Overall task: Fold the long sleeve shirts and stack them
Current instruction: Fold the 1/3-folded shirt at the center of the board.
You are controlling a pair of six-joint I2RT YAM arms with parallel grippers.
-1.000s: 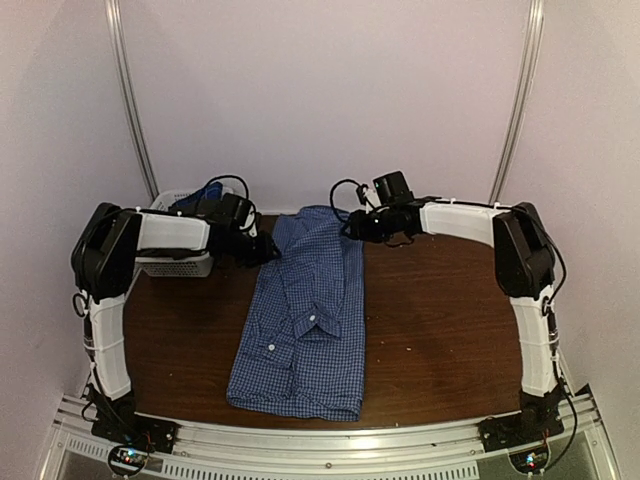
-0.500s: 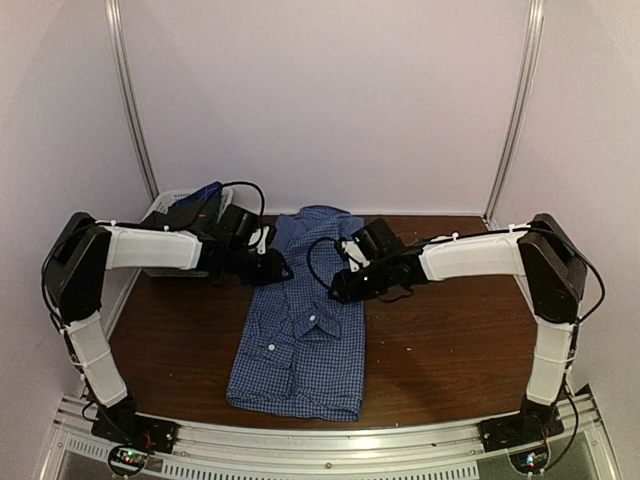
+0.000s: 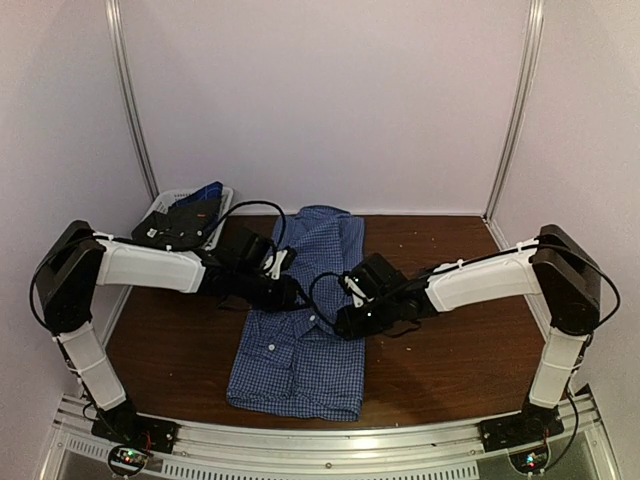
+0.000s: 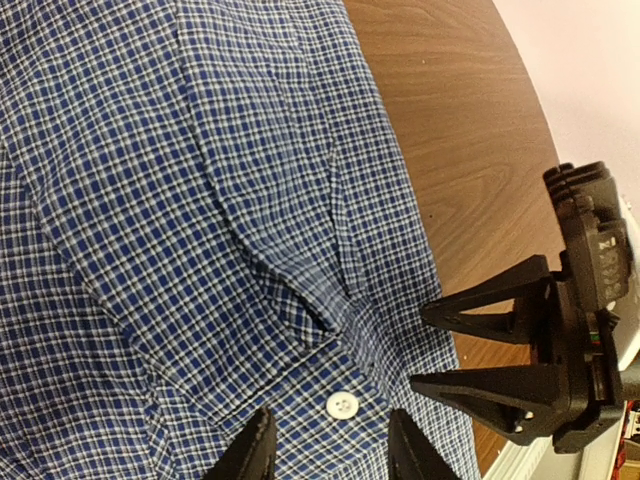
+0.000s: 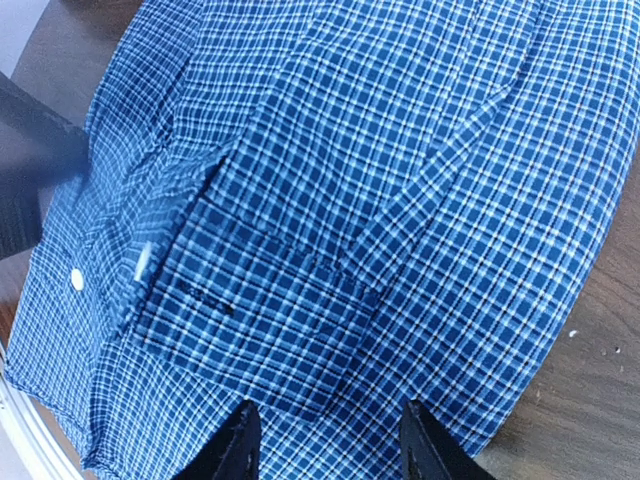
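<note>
while the brown table (image 3: 450,340) carries it, the long sleeve shirt (image 3: 300,360) lies folded into a long strip down the middle, with a white basket (image 3: 160,207) at the far left corner. the left gripper (image 3: 297,293) hangs over the strip's left edge and the right gripper (image 3: 345,322) over its right edge, both about midway along it, jaws spread and pinching nothing. a small white button (image 4: 342,405) shows between the left jaws.

My left arm (image 3: 145,265) and right arm (image 3: 480,283) are white shells with bulky black joints. Thin black cables (image 3: 262,206) loop beside each wrist. Black bases (image 3: 125,430) sit bolted at the frame's bottom corners. My jaws are black, tapering to blunt points.
</note>
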